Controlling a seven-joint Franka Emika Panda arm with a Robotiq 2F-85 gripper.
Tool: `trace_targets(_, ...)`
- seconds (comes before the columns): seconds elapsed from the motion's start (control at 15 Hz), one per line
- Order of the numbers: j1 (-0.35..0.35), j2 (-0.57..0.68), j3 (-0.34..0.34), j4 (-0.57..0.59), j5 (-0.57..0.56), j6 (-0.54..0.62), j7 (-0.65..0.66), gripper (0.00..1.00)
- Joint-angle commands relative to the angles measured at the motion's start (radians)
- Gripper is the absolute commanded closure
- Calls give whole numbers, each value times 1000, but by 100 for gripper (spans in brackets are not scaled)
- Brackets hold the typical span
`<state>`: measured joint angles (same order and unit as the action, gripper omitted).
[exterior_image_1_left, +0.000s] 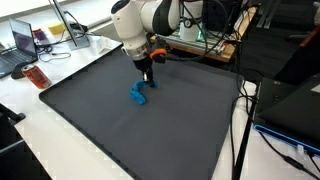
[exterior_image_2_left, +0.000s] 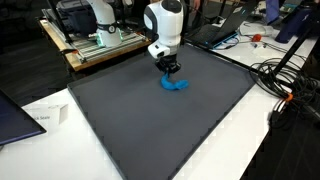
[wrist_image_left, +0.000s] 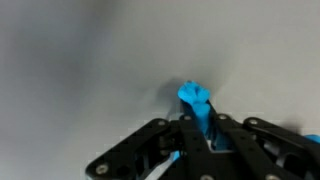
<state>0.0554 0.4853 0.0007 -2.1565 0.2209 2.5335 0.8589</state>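
Observation:
A small blue object (exterior_image_1_left: 138, 94) lies on the dark grey mat (exterior_image_1_left: 120, 130) in both exterior views; it also shows in an exterior view (exterior_image_2_left: 175, 84). My gripper (exterior_image_1_left: 147, 78) stands straight down on its upper end, also seen in an exterior view (exterior_image_2_left: 171, 71). In the wrist view the black fingers (wrist_image_left: 200, 128) are closed around the blue object (wrist_image_left: 196, 98), whose tip sticks out past them. The object still rests on the mat.
The mat lies on a white table (exterior_image_1_left: 40, 150). A laptop (exterior_image_1_left: 18, 48) and a red item (exterior_image_1_left: 37, 76) sit near the mat's edge. Cables (exterior_image_2_left: 285, 80) and a metal frame (exterior_image_2_left: 95, 45) lie beyond the mat.

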Motion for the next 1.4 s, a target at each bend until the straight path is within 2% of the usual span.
trace_targets(0.0,0,-85,-9,-39,28,-53,-27,98)
trace_targets(0.4,1,-291,-42,-96,-30,-191,-23,98)
trace_targets(0.67,-13,-456,-41,-117,-65,-285,-60,98)
trace_targets(1.0,-19,-605,-10,-61,-128,-417,-79,98)
trace_targets(1.33,-29,-693,28,12,-160,-520,-79,98)
